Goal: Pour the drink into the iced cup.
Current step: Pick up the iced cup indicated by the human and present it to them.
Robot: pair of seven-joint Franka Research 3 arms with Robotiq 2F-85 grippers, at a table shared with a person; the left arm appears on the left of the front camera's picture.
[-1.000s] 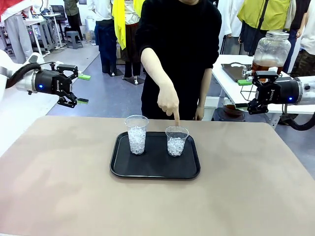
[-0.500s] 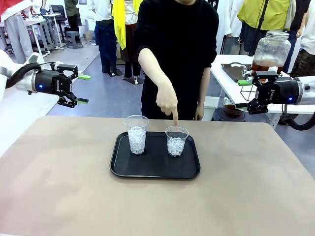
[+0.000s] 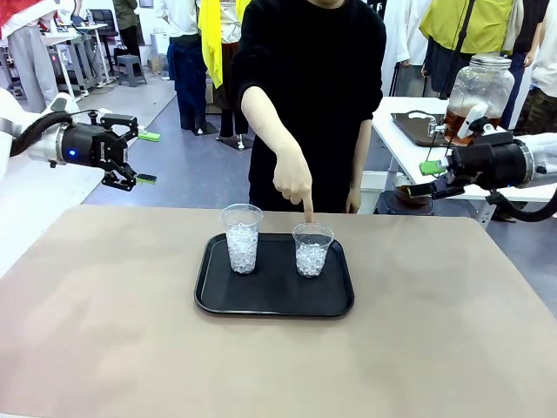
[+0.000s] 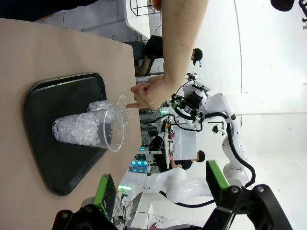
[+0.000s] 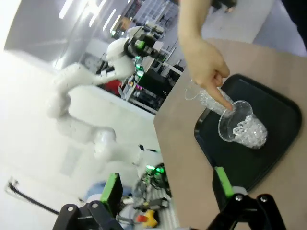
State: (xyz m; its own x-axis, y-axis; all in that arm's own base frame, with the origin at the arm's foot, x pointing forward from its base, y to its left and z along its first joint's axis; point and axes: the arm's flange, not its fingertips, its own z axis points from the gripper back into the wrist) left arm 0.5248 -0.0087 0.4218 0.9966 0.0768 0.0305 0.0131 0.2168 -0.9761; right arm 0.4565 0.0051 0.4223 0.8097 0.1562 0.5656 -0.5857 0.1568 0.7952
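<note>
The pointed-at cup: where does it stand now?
Front view: the shorter iced cup stands on the black tray's right half, beside the taller cup, under the person's finger.

A robot lab in an open hall: white arms flank the worktop, with more tables, a stool and people standing behind.

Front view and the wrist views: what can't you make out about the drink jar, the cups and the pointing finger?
- Front view: the base of the dispenser jar is hidden behind the right arm, so how much drink it holds is unclear.
- Front view too small, right wrist view blurred: whether the fingertip of the person's hand touches the shorter cup.
- Right wrist view: the taller cup is mostly hidden behind that hand.
</note>
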